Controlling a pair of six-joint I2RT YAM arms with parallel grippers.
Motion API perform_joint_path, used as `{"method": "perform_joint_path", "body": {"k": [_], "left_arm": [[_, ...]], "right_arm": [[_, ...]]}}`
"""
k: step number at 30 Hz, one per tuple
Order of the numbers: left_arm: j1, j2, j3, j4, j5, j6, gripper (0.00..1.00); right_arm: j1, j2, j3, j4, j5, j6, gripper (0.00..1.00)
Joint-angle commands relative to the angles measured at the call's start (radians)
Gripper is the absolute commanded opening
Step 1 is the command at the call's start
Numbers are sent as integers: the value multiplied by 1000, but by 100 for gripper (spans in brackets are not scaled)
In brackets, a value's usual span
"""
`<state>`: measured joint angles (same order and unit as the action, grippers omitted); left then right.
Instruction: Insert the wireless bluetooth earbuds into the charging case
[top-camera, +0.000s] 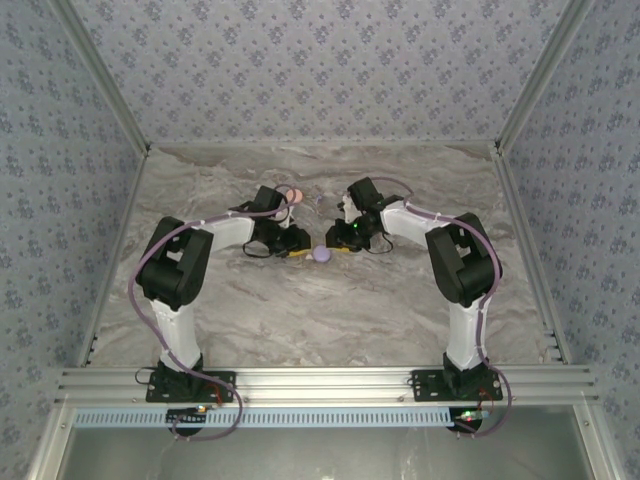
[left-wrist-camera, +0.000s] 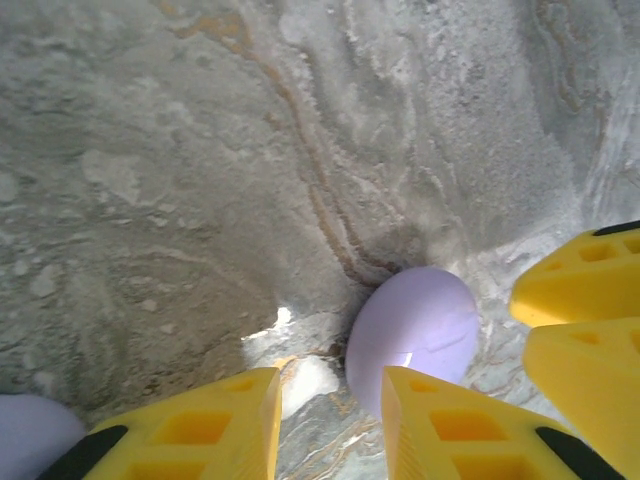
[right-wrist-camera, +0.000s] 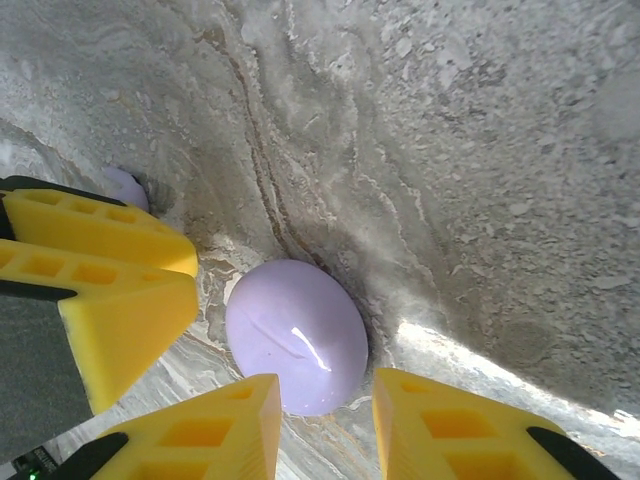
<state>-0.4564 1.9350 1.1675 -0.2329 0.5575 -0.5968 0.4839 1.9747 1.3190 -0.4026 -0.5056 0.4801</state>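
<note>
The left gripper (left-wrist-camera: 330, 385) sits low over the marbled table (top-camera: 300, 320), pointing right toward the middle. Its yellow fingers (left-wrist-camera: 190, 430) are a little spread. Bare table shows through the gap and nothing is pinched there. Beside the left finger, at the corner of the left wrist view, a lilac shape (left-wrist-camera: 30, 435) peeks in, and I cannot tell what it is.

Behind that arm's wrist, further from the bases, a pink disc (top-camera: 291, 194) lies partly covered by the arm.

The lilac disc (right-wrist-camera: 297, 335) lies flat on the table between the two grippers, which face each other across it. It is glossy and looks closed. From the left wrist, its near edge is tucked behind that gripper's right finger.

Further back, between the pink disc and the right wrist, lie what look like the earbuds (top-camera: 322, 200). They are a few tiny pale specks on the table, apart from the lilac disc and too small to make out.

The right gripper (right-wrist-camera: 327, 378) is also low, with its fingers slightly parted. The lilac disc's near edge sits at the mouth of the gap. The tips stand close on either side of that edge, but it does not look squeezed. Behind the left gripper's fingers, the right wrist view shows a small lilac bit (right-wrist-camera: 125, 185) on the table.
</note>
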Motion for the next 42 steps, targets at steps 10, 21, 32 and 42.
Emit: {"method": "perform_joint_path", "body": {"k": [10, 21, 32, 42], "left_arm": [[-1, -9, -2, 46, 80, -11, 34], [-13, 19, 6, 29, 100, 9, 36], [-27, 56, 9, 49, 124, -1, 37], [-34, 70, -4, 116, 165, -55, 37]], "right_arm": [[-3, 22, -9, 13, -28, 18, 27], [-4, 51, -9, 14, -34, 20, 25], [-3, 59, -20, 10, -20, 18, 23], [-3, 62, -38, 43, -40, 33, 22]]}}
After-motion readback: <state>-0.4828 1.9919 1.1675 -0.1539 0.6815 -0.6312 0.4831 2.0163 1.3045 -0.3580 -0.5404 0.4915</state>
